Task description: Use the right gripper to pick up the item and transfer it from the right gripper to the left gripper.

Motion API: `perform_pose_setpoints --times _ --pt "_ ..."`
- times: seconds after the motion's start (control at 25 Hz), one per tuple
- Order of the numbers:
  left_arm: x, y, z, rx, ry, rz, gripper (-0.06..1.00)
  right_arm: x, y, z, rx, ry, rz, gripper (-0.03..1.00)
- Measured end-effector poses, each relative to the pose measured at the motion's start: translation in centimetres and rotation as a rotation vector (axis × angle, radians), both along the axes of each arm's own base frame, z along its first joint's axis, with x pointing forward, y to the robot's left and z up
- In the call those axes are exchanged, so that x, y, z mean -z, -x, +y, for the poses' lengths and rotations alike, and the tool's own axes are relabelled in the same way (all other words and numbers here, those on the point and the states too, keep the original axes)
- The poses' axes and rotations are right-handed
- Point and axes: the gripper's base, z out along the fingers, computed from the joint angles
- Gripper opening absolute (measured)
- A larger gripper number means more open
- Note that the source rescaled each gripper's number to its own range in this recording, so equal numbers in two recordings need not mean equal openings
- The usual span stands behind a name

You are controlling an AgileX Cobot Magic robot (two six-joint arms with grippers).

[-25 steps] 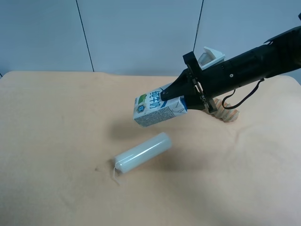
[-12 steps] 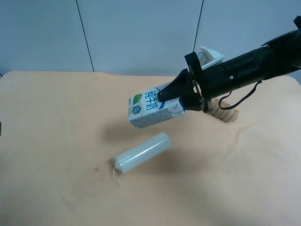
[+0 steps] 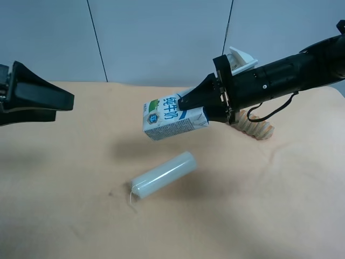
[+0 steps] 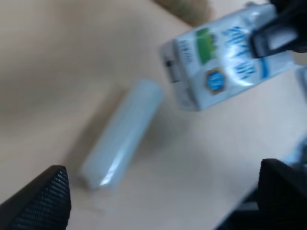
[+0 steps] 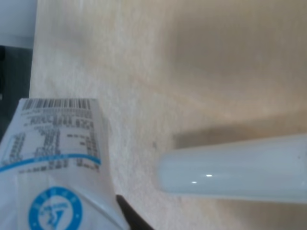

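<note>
tan table [image 3: 64, 226], only its far edge showing, with a wide bare stretch nearest the camera. pale green cylinder [image 3: 163, 175] lies on its side mid-table, nothing touching it. above and just beyond it the milk carton [image 3: 170, 117] hangs in the air, tilted, clear of the surface. my right gripper [image 3: 187, 103] is clamped on its gable end. its base points toward my left gripper [image 3: 60, 107], which has its fingers spread with nothing between them, well apart from the carton across open air. carton: white, blue lettering, green patch, round blue mark, barcode on one side. ridged roll [image 3: 257, 128] lies past my right arm. grey panelled wall behind.
</note>
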Motion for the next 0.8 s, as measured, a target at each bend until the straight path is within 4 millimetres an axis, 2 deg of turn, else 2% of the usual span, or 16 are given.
perform_pose_setpoints --times 0.24,0.36,0.52,0.8 --pt "2.8 -2.8 -1.1 0.165 0.212 0.062 0.84 0.0 -0.1 0.0 0.008 -0.013 -0.007 0.0" --pt "4.0 -4.6 -1.1 0.169 0.289 0.074 0.84 0.0 -0.1 0.0 0.006 -0.013 -0.012 0.0" --pt "5.1 -7.0 -1.0 0.151 0.316 0.094 0.84 -0.1 -0.2 0.1 0.011 -0.019 -0.011 0.0" --pt "5.8 -8.9 -0.8 0.156 0.317 0.102 0.84 -0.4 -0.4 0.2 0.035 -0.054 -0.032 0.0"
